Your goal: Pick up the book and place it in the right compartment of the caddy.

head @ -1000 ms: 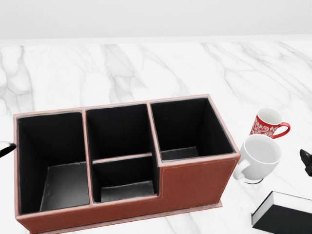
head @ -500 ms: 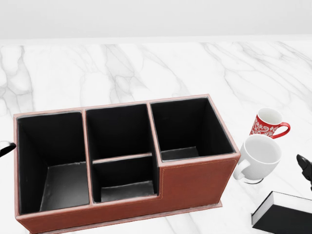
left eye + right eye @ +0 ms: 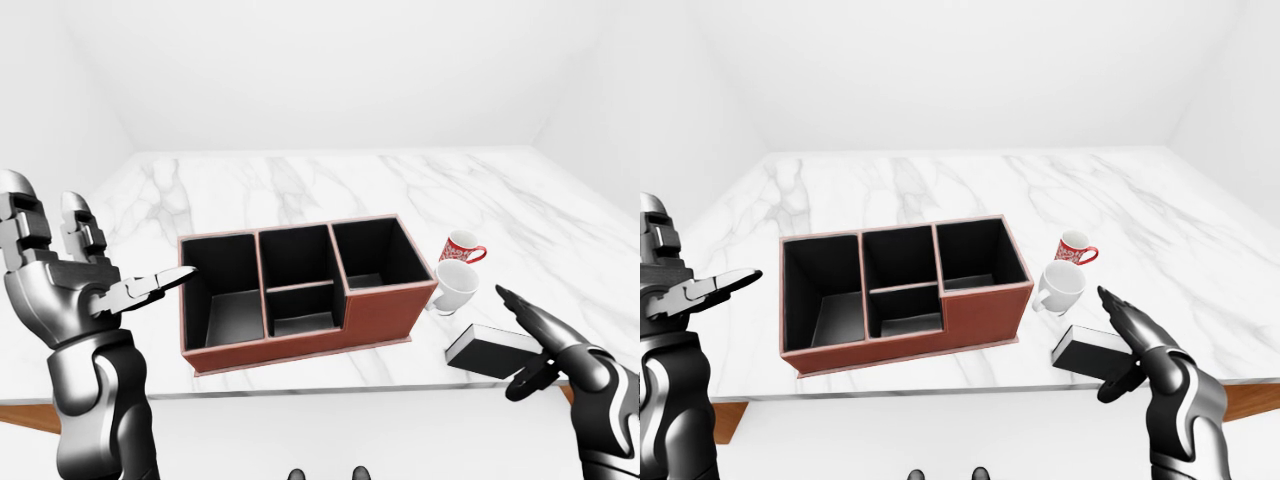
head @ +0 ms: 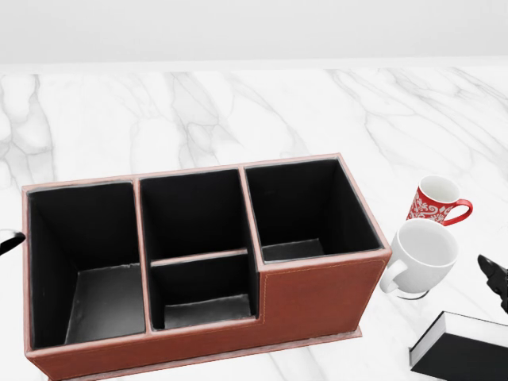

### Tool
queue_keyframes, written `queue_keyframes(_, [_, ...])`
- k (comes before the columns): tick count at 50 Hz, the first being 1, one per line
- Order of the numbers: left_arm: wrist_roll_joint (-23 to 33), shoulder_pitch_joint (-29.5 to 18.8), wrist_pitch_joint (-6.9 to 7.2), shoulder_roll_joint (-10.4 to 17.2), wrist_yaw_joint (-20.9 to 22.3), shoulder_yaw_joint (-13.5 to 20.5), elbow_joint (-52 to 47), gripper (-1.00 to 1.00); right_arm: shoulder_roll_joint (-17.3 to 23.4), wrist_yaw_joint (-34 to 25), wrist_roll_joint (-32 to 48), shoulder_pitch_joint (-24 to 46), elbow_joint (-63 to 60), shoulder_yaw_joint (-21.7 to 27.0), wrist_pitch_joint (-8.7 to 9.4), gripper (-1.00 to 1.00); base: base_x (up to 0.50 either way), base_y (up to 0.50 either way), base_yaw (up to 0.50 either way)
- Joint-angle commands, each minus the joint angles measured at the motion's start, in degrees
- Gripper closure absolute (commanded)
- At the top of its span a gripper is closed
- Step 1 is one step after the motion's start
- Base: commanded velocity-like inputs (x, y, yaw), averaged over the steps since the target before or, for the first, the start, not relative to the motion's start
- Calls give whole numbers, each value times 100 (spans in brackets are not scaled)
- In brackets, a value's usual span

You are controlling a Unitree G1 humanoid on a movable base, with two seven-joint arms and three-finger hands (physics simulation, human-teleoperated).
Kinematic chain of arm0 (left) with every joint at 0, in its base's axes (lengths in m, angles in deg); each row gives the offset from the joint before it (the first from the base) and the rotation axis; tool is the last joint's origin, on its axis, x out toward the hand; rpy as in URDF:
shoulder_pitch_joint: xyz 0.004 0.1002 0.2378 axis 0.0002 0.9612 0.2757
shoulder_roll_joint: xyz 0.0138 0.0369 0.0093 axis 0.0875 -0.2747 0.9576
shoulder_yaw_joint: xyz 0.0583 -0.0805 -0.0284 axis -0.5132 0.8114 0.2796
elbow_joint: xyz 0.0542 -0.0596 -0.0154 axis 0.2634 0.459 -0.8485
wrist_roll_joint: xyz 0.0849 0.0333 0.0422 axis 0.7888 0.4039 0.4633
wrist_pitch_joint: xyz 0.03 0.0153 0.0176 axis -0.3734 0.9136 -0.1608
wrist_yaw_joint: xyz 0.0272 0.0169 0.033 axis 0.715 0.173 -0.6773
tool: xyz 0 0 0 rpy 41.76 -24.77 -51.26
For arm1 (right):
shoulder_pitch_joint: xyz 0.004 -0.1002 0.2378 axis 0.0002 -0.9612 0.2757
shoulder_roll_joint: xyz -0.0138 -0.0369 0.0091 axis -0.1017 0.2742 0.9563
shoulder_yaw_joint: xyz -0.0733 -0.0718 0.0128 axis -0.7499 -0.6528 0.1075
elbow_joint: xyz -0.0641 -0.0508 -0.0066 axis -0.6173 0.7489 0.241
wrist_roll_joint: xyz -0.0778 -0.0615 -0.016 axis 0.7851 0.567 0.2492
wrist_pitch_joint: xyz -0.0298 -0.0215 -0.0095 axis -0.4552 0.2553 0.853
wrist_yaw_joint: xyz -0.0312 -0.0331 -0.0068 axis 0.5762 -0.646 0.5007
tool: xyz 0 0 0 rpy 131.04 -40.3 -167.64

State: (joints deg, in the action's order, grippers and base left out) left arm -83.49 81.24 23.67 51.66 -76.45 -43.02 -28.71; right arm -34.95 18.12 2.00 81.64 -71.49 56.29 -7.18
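Observation:
A black book point(image 3: 488, 347) with white page edges lies flat on the marble table, right of the caddy near the table's near edge. The reddish-brown caddy point(image 4: 317, 298) has black compartments, and all of them are bare inside, including the right one point(image 4: 305, 210). My right hand point(image 3: 520, 345) hovers open over the book's right end, fingers spread, not closed on it. In the head view only its dark fingertip point(image 4: 494, 278) shows at the right edge. Left of the caddy, my left hand point(image 3: 100, 250) is raised and open, holding nothing.
A white mug point(image 4: 421, 254) and a red patterned mug point(image 4: 435, 200) stand just right of the caddy, above the book in the head view. The marble table point(image 3: 300, 185) stretches toward white walls. Its near edge runs just below the caddy and book in the eye views.
In the head view my right hand's fingertip has crept a little leftward and down toward the book. Caddy, mugs, book and left hand are unmoved.

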Motion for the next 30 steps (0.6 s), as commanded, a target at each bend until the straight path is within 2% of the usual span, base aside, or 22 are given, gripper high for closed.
queue_keyframes(1, [-7,16,0,-4,2,7,-40,-100,40,0,-13,61,254,-109,0,-100,0,0,0])
queue_keyframes(30, [3,-12,0,0,-21,-5,-38,-100,129,0,-168,85,896,-315,0,-100,0,0,0])
